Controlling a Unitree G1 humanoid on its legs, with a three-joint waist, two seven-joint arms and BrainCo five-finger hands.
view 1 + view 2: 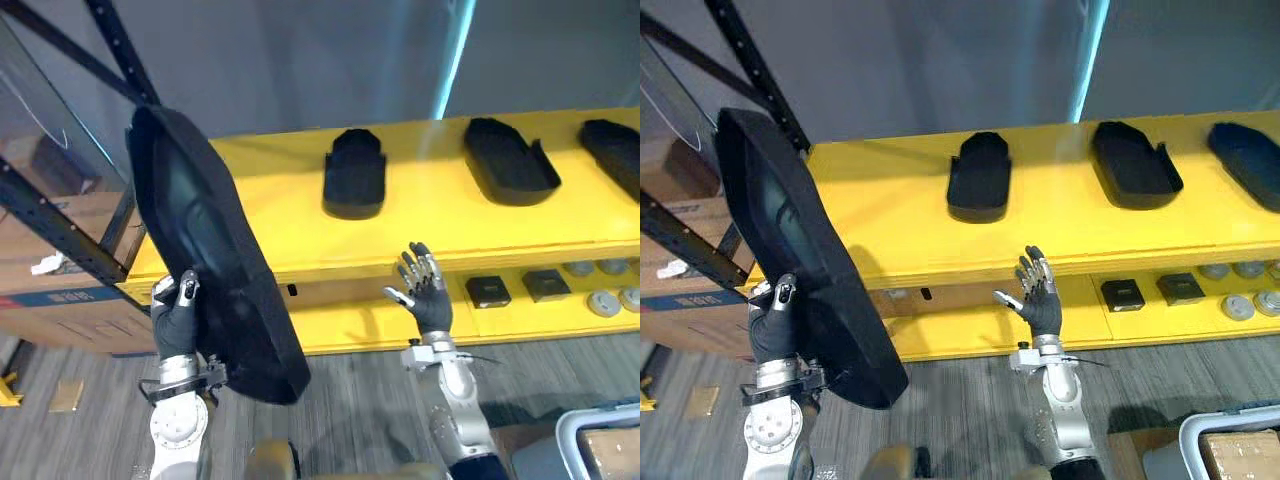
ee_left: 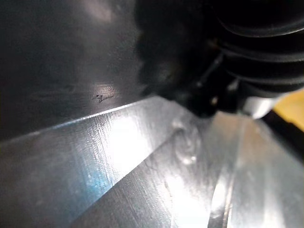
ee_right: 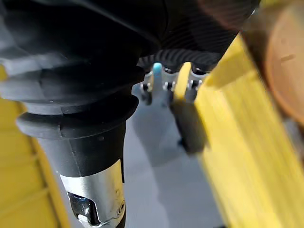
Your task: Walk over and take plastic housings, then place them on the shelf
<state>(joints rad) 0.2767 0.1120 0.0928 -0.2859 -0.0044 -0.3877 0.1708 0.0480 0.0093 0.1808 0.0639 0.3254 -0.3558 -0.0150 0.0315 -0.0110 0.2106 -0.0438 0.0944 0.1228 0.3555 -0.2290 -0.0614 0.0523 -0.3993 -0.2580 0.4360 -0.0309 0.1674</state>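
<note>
Only the left hand (image 1: pixel 176 308) clasps the tall black plastic housing (image 1: pixel 210 230) by its low edge, at the left end of the yellow shelf (image 1: pixel 430 200), the right hand (image 1: pixel 428 295) spread and empty, so it may tip out.

This is a factory store or workshop, not a home: a long yellow shelf (image 1: pixel 420 215) in two tiers carries black plastic housings (image 1: pixel 355 175) laid out in a row; its lower tier holds small black square parts (image 1: pixel 488 291) and grey round parts (image 1: pixel 604 302). Black perforated steel racking (image 1: pixel 745 60) stands beside it, with a cardboard box (image 1: pixel 60 300) behind; the floor (image 1: pixel 340 390) is grey planking.
</note>
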